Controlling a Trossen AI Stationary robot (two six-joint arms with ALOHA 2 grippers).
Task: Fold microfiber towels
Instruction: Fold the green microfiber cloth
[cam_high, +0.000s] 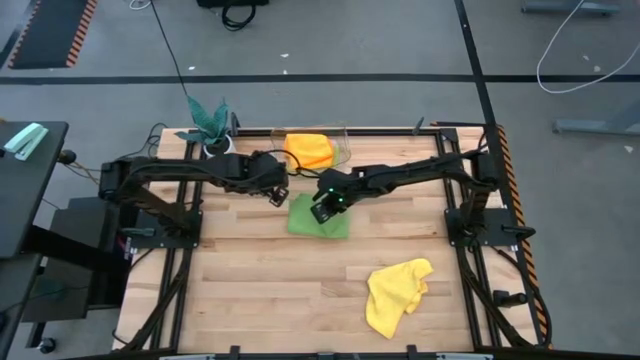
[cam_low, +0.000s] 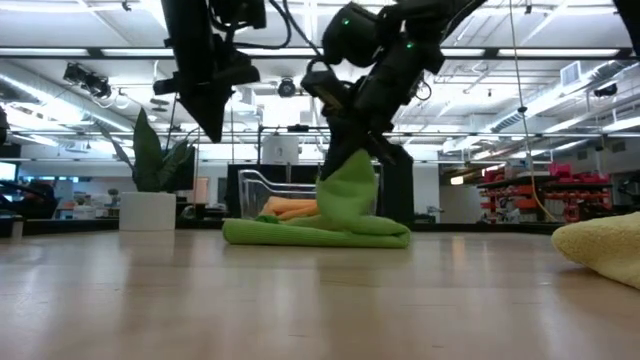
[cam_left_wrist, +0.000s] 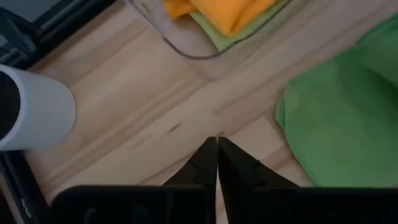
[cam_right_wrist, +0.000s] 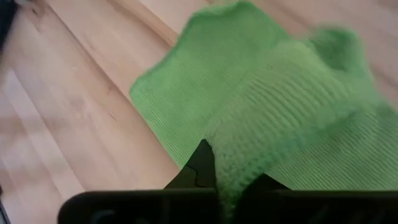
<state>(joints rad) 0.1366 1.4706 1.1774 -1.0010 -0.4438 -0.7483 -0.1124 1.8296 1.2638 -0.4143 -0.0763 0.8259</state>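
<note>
A darker green towel (cam_high: 330, 226) lies in the middle of the table, one part of it raised (cam_low: 350, 185). My right gripper (cam_high: 321, 209) is shut on that raised part. My left gripper (cam_high: 279, 195) hangs shut with nothing in it just left of the towel, well above the wood (cam_left_wrist: 217, 147). An orange towel (cam_high: 308, 150) lies on a light lime green one (cam_left_wrist: 214, 37) in a clear bin at the far edge. A yellow towel (cam_high: 398, 295) lies crumpled near the front right. My right gripper pinches a raised edge of the green towel (cam_right_wrist: 244, 155) between its two fingers, slanting down from the table's right. Whether one layer or several, I cannot tell. The held part stands up slack (cam_low: 352, 175); the rest lies flat on the table (cam_low: 300, 232).
The clear plastic bin (cam_high: 345, 150) stands at the far edge. Left of it is a teal-leaved plant (cam_high: 210, 120) in a white pot (cam_left_wrist: 31, 109). Bare wood stretches across the near half of the table, left of the yellow towel.
</note>
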